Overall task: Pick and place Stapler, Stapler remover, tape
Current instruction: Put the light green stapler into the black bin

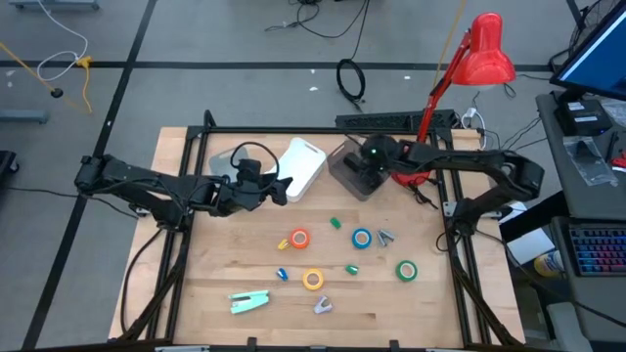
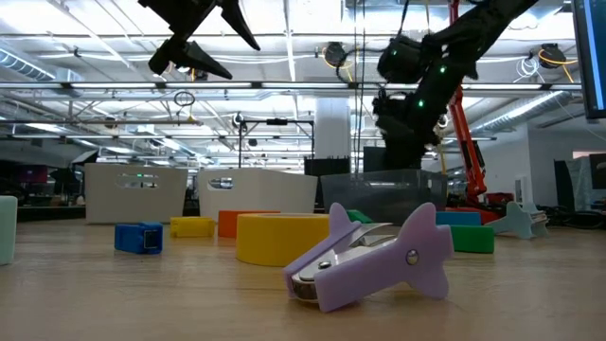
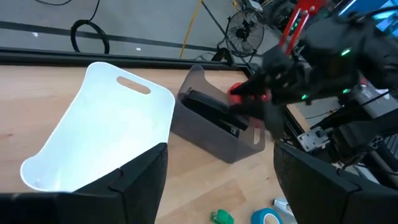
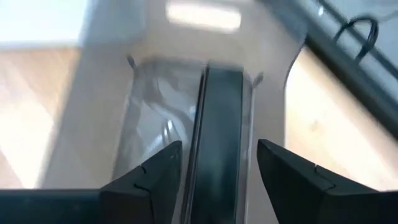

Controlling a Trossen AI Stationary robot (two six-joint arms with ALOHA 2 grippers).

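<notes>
Ring-shaped tape (image 1: 299, 239) on woodgrain tabletop (image 1: 245, 259)

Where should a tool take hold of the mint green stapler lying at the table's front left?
Probably across the mint green stapler at mid-length, coming straight down from above. It lies flat on the wooden table, long and narrow, with bare wood along both long sides, so fingers could likely straddle its narrow width.
</notes>
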